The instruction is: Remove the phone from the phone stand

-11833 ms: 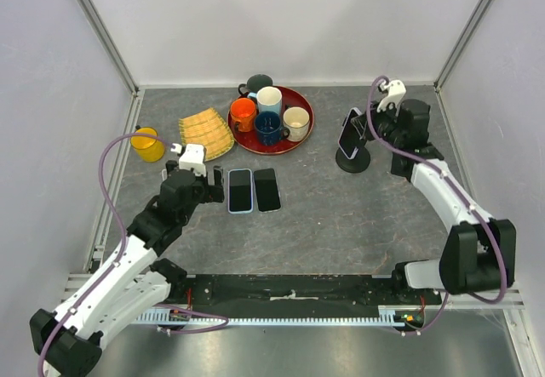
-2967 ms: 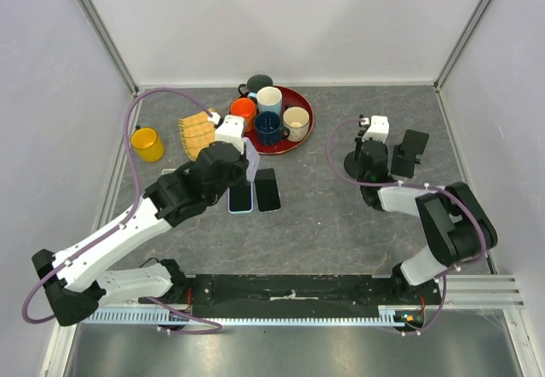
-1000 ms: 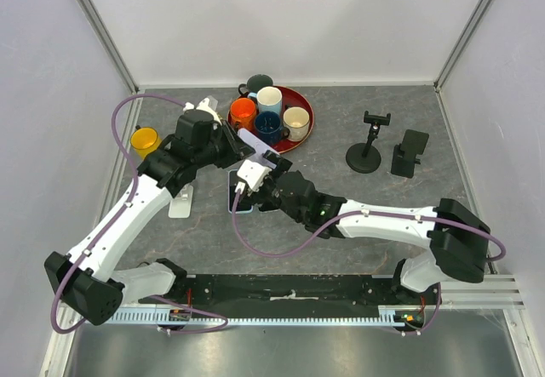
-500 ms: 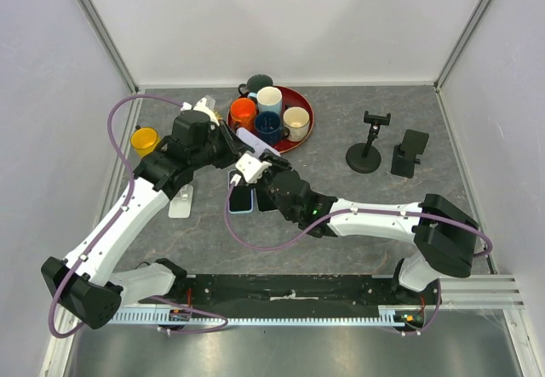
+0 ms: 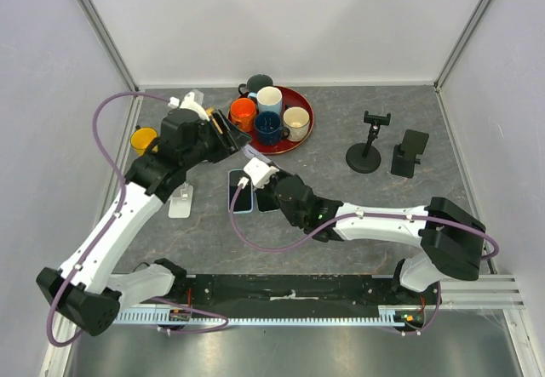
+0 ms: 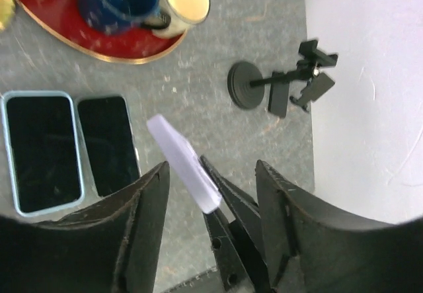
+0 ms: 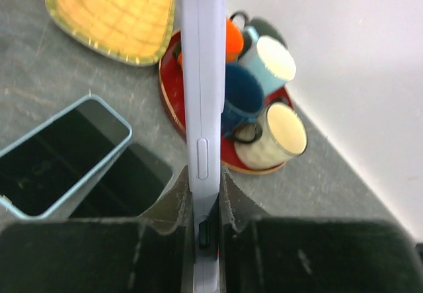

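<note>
The lavender phone (image 7: 201,75) stands on edge in the air, clamped in my right gripper (image 7: 203,197). In the top view the phone (image 5: 254,153) sits above two flat phones, with my right gripper (image 5: 258,166) shut on it. My left gripper (image 6: 211,167) is open; the phone (image 6: 182,162) and the right gripper's black fingers (image 6: 231,204) lie beyond its jaws without touching them. In the top view my left gripper (image 5: 226,130) is just left of the phone. The white phone stand (image 5: 180,200) is empty at the left.
A light-blue-cased phone (image 5: 239,191) and a black phone (image 5: 268,198) lie flat under the grippers. A red tray (image 5: 307,111) holds several mugs. A yellow mug (image 5: 143,140) stands far left and a woven mat (image 7: 112,8) lies near it. Two black stands (image 5: 368,149) (image 5: 410,153) stand right.
My left gripper has let go of the lavender phone and drawn back up and left. My right gripper now holds the phone alone, having moved from a black stand at the right over to the flat phones.
</note>
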### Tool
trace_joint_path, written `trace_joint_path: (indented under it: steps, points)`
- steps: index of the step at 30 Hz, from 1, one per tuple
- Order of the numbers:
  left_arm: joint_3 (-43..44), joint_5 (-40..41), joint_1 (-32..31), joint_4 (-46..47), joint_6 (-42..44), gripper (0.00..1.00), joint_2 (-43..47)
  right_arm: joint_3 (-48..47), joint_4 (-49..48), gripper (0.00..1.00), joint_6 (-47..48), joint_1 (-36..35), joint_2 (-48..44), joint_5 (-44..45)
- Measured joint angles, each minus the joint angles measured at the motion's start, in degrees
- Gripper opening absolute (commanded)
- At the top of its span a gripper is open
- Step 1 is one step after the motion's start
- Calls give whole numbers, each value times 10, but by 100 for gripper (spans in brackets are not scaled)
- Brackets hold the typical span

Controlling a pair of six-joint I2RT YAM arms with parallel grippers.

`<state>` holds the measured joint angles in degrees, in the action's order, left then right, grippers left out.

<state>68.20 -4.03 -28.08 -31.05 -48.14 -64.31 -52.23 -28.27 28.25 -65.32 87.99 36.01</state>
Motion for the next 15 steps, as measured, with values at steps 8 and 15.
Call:
trace_joint_path:
  steps: [8, 15]
  points:
    - [-24, 107, 9, 102, 135, 92, 132, 29, 158, 0, -142, 41, -27, -50]
    - [-138, 188, 9, 171, 240, 92, 261, 29, 235, 0, -324, 181, -39, -216]
